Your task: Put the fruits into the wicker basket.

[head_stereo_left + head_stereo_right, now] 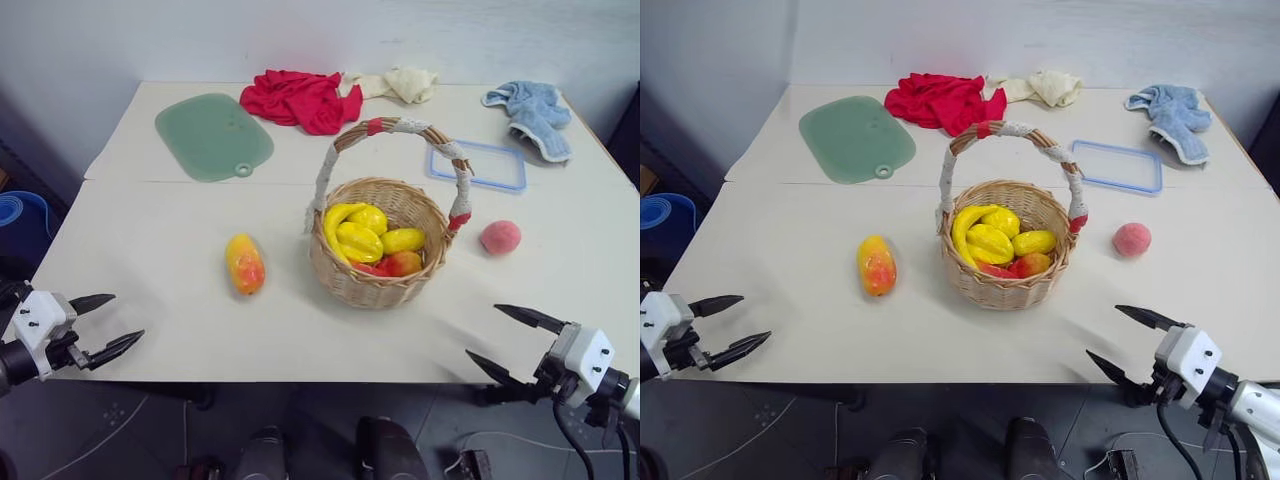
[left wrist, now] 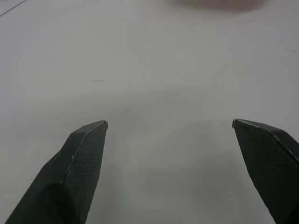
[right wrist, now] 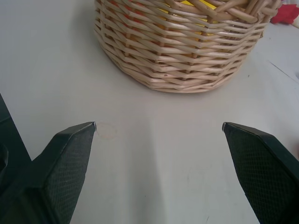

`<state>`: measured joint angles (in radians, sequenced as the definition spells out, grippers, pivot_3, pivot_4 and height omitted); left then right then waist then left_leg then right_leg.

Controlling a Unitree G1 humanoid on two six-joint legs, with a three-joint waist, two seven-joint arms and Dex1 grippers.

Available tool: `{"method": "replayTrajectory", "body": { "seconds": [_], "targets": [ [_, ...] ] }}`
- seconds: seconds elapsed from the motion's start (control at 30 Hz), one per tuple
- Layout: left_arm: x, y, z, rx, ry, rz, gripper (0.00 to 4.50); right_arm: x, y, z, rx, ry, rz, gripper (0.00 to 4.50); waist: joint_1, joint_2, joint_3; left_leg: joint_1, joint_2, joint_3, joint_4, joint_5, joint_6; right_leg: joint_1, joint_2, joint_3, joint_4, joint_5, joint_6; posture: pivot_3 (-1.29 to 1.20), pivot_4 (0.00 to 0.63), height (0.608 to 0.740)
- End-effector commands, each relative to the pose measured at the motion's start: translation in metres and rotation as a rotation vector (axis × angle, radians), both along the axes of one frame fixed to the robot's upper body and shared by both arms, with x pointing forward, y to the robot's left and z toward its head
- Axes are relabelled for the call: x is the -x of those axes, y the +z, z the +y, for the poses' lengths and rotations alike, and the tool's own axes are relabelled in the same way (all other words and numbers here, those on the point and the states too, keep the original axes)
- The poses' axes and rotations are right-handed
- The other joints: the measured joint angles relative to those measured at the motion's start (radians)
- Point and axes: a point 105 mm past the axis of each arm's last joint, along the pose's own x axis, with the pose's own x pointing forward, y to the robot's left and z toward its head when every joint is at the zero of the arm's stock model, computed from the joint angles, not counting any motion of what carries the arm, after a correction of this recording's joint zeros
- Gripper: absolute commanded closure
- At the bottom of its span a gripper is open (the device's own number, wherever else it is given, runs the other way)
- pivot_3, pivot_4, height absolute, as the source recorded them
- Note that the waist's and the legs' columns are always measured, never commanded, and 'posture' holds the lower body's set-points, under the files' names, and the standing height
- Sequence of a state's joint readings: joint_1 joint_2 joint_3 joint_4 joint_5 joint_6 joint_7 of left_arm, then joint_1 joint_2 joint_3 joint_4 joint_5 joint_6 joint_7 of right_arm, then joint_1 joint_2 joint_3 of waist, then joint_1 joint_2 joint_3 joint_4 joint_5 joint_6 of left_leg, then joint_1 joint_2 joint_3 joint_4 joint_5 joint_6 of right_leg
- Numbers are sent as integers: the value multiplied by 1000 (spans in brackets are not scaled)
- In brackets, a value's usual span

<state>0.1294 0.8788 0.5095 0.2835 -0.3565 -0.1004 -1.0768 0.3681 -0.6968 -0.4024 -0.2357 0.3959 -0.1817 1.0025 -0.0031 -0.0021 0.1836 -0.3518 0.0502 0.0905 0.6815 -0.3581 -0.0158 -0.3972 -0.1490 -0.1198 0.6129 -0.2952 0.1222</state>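
Observation:
The wicker basket [image 1: 380, 262] stands mid-table, its tall cloth-wrapped handle arching over yellow and red fruit pieces inside. A yellow-orange mango [image 1: 245, 263] with a red blush lies on the table to its left. A small pink-red peach [image 1: 500, 237] rests to its right. My left gripper [image 1: 112, 323] hovers open at the table's near left edge, nothing between its fingers. My right gripper [image 1: 500, 340] is open and empty at the near right edge, aimed toward the basket's woven wall [image 3: 180, 51].
At the back lie a green cutting board [image 1: 213, 135], a red cloth [image 1: 300, 98], a cream cloth [image 1: 405, 82], a blue towel [image 1: 533, 115] and a blue-rimmed clear lid [image 1: 480, 165]. A blue bin [image 1: 22, 220] stands on the floor at the left.

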Motion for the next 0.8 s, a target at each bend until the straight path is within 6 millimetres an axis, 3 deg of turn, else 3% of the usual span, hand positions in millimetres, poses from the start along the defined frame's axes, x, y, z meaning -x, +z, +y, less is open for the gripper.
{"method": "replayTrajectory", "body": {
  "seconds": [0.03,0.3,0.47,0.7,0.8],
  "targets": [
    [2,11,5,-39,-4,-25,0,-1,11,5,6,18,-31,16,0,0,0,0,0,0,0,0,0,0,0,0,0,0,0,0,150,740],
    [2,15,-3,44,-27,21,0,-1,11,13,-35,55,-19,16,-1,0,0,0,0,1,0,0,0,-1,0,1,0,0,0,0,150,740],
    [-3,25,-8,95,-37,96,0,3,24,25,-131,118,-121,16,0,0,0,0,0,1,0,0,0,-1,0,1,1,0,0,0,150,740],
    [-37,68,-37,403,71,362,0,5,73,63,-301,298,-202,16,2,-2,1,0,-1,0,1,1,0,-1,0,3,7,1,1,0,150,740],
    [-46,81,-78,433,-23,461,0,-3,102,76,-315,317,-330,16,1,-2,1,1,-1,0,1,1,-1,-1,1,4,8,1,1,0,150,740]
  ]
}}
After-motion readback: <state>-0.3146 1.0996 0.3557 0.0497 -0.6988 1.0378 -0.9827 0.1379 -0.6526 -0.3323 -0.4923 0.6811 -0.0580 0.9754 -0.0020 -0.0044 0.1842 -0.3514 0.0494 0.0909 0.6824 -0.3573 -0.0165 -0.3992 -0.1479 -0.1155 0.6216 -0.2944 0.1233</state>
